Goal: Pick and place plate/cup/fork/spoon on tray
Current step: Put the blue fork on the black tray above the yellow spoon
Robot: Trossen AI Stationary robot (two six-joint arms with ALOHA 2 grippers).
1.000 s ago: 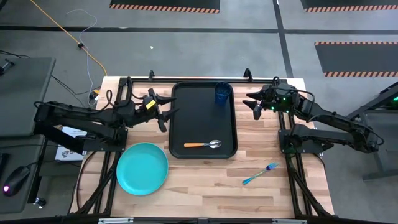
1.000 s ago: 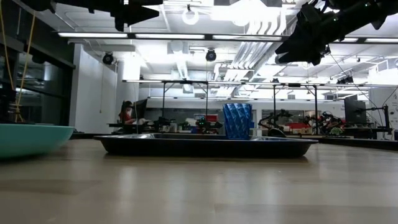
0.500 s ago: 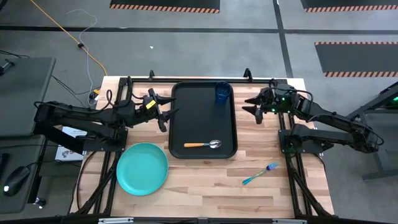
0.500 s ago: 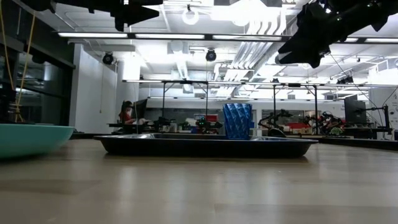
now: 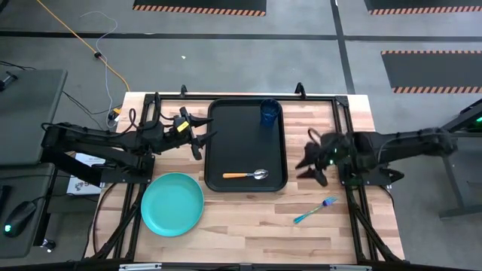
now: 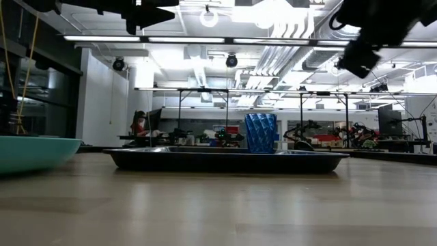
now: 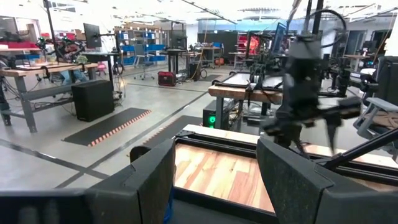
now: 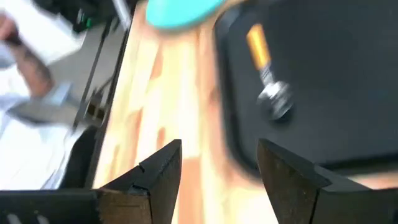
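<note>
With cup (image 5: 270, 113) and spoon (image 5: 246, 175) on tray (image 5: 218, 143), fork (image 5: 315, 210) lies just beyond spread, empty right gripper (image 5: 312, 159), long axis diagonal. Plate (image 5: 172, 203) nearer left gripper (image 5: 202, 134), spread too.

Count on the light wooden bench (image 5: 248, 218):
- 1 large black rectangular tray with raised rim (image 5: 246, 173)
- 1 small dark blue translucent plastic cup (image 5: 269, 114)
- 1 spoon, orange handle and silver metal bowl (image 5: 245, 175)
- 1 round turquoise plastic plate (image 5: 172, 204)
- 1 small plastic fork, teal handle and blue tines (image 5: 315, 210)
- 2 dark robot arms, 1 pincer each: left pincer (image 5: 202, 136), right pincer (image 5: 309, 159)
</note>
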